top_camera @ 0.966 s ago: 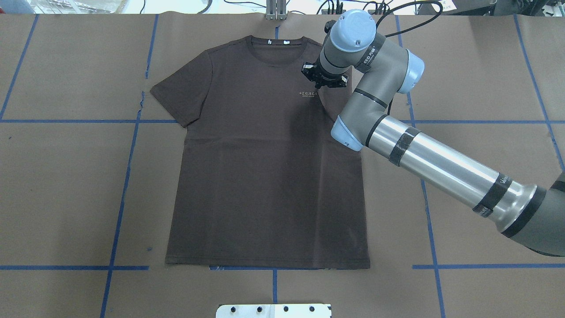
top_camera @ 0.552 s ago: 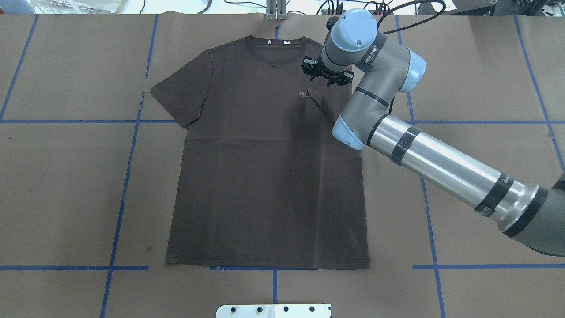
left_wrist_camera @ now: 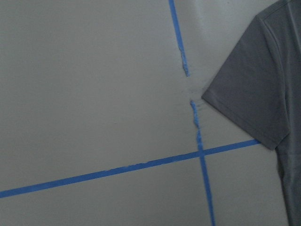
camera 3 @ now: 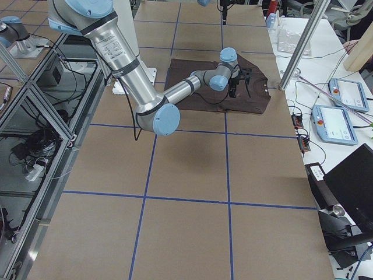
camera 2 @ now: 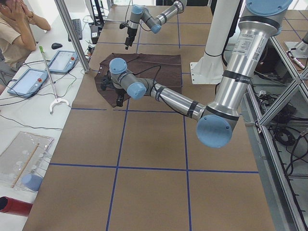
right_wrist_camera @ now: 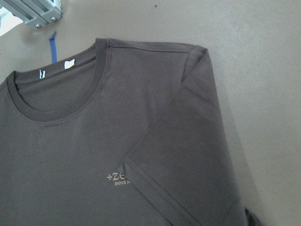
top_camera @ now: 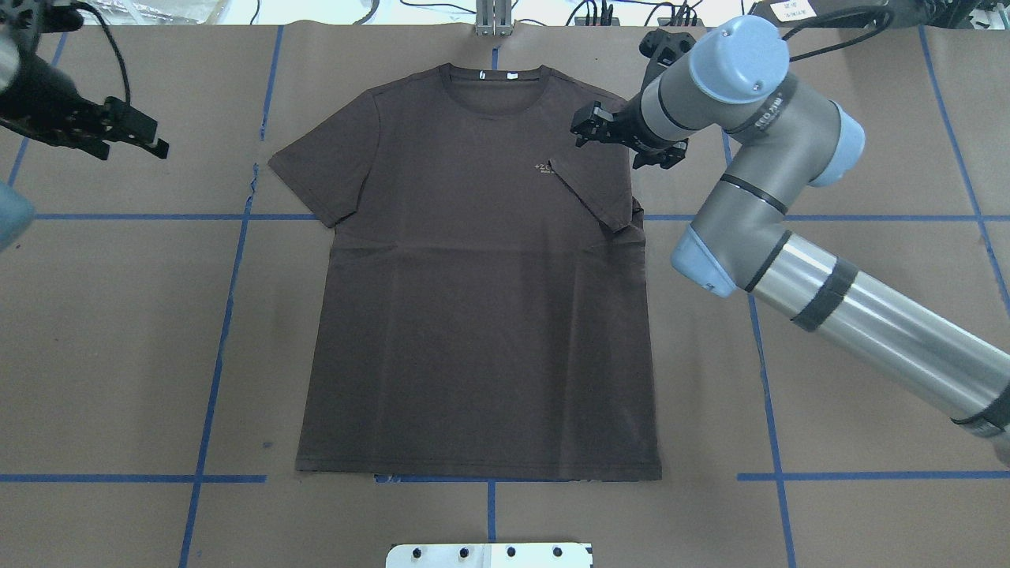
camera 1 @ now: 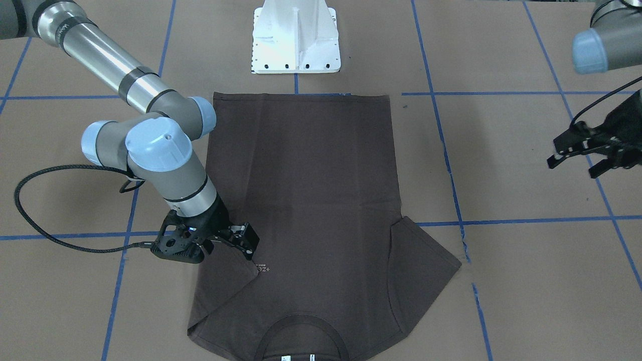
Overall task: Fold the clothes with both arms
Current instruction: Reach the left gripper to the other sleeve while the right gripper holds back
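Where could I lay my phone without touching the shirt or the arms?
Bare paper lies beside the T-shirt on the robot's left, short of the left gripper. Crowded at the far right, where the right gripper hovers over the folded sleeve.

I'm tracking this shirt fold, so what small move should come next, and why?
Probably bring the left hand toward the left sleeve to grip its edge: that sleeve lies spread flat, while the right sleeve is already folded inward.
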Motion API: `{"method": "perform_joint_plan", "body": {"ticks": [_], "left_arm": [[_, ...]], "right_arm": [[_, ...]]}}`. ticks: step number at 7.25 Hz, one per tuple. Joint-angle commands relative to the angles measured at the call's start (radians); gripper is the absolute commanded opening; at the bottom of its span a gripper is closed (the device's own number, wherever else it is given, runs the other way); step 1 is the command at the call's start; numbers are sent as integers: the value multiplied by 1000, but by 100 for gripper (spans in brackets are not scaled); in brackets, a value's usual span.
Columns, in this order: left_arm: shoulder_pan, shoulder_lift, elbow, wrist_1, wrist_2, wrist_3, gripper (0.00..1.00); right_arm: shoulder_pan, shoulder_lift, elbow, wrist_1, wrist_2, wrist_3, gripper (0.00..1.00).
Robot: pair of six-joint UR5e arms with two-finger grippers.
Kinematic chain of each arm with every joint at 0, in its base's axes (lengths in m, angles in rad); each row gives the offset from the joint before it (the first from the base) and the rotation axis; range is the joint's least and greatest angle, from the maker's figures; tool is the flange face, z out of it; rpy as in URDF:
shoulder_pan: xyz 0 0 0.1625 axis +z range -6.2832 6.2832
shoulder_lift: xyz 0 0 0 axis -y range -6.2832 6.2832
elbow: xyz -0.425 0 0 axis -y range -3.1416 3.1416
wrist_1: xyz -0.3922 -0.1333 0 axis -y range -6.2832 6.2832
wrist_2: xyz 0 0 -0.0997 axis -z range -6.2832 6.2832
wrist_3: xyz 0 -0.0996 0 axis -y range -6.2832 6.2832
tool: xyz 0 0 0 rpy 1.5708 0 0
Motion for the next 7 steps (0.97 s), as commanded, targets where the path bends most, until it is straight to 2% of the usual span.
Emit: {"method": "perform_joint_plan", "body": {"ticks": [1,2,3,4,5,7], "left_arm": [[138,-161,210,-84,179,-211,91],[169,-196,274,-120,218,-245,90],[177,-222,353,-197,223,-273,86],[181,-241,407,-238,270,-287,80],[203,-242,423,-239,317,-289,76],[209,-293,485,-242,326,-287,74]], "right_arm": [[10,-140,164,5,29,-7,100],[12,-158,178,8,32,-10,100],[12,-179,189,9,32,-11,100],[12,-184,190,9,29,-11,100],[10,-185,187,9,21,-11,100],[10,-185,187,9,20,-11,100]]}}
